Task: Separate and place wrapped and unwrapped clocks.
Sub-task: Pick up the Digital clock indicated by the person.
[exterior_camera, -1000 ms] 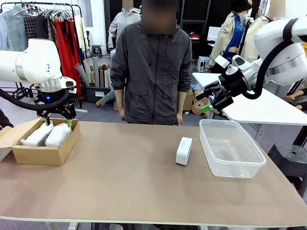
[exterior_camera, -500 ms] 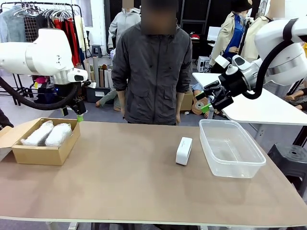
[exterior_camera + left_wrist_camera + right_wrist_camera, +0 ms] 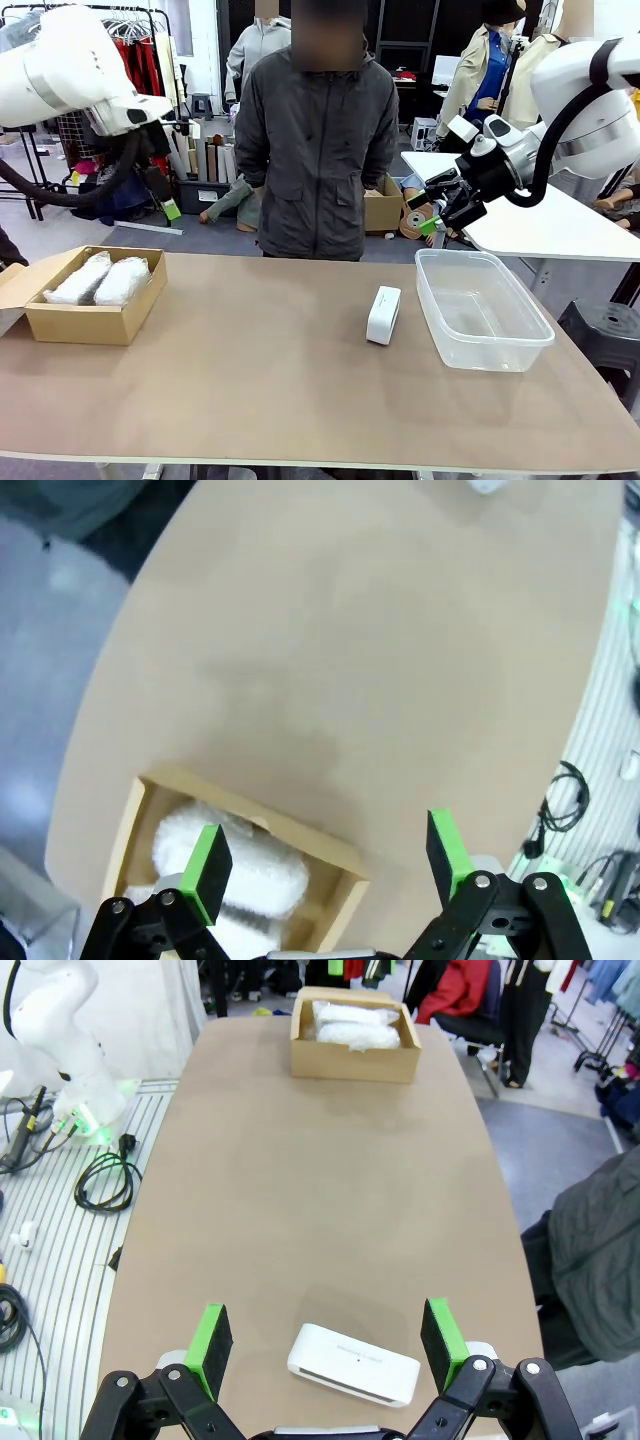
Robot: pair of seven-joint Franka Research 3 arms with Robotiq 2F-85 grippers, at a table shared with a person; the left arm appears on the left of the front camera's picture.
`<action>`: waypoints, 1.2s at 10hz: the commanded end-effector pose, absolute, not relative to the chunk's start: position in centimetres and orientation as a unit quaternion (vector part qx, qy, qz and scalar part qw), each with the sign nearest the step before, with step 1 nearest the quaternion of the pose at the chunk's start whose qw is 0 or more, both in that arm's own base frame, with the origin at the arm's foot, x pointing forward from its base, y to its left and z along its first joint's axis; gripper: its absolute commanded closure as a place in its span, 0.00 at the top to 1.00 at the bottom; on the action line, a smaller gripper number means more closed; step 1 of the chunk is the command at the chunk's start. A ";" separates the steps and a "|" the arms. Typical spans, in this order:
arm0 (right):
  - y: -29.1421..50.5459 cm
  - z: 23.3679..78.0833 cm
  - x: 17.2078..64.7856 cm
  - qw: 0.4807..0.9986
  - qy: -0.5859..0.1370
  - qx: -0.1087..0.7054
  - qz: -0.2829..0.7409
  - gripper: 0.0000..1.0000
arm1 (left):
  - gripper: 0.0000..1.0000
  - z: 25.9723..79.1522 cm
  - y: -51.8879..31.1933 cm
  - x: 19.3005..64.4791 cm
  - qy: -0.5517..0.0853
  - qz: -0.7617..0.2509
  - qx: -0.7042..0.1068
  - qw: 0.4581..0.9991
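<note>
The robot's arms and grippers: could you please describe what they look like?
The left arm and right arm have smooth white rounded shells, each with a thick black cable. The left gripper and right gripper are black linkages tipped with bright green pads.

Wrapped clock point(image 3: 255, 865) partly cut off.

white bare clock point(image 3: 383, 314), brown cardboard box point(image 3: 80, 325)
</note>
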State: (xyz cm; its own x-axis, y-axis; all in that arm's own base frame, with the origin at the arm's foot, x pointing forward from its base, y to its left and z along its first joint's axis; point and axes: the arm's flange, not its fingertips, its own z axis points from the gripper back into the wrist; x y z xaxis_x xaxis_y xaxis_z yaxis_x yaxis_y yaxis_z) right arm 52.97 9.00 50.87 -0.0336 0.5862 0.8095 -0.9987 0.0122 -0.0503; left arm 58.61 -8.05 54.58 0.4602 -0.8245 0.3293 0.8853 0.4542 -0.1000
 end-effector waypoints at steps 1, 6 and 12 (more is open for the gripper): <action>9.0 51.0 52.9 0.624 -0.337 0.302 0.637 1.00 | 1.00 55.2 -6.7 59.0 -0.124 -0.532 -0.171 0.820; 9.0 51.0 52.9 0.624 -0.337 0.302 0.637 1.00 | 1.00 57.3 -4.4 60.4 -0.217 -0.604 -0.264 0.720; 9.0 51.0 52.9 0.624 -0.337 0.302 0.637 1.00 | 1.00 57.2 -3.5 56.7 -0.299 -0.684 -0.218 0.629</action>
State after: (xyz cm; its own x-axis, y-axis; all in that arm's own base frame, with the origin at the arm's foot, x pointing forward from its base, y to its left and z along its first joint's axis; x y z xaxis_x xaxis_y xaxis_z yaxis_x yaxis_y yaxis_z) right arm 52.97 9.00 50.87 -0.0336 0.5862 0.8095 -0.9987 0.0122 -0.0503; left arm 58.49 -3.76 57.96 -0.0883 -0.7565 0.6480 0.9950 -0.0369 0.0926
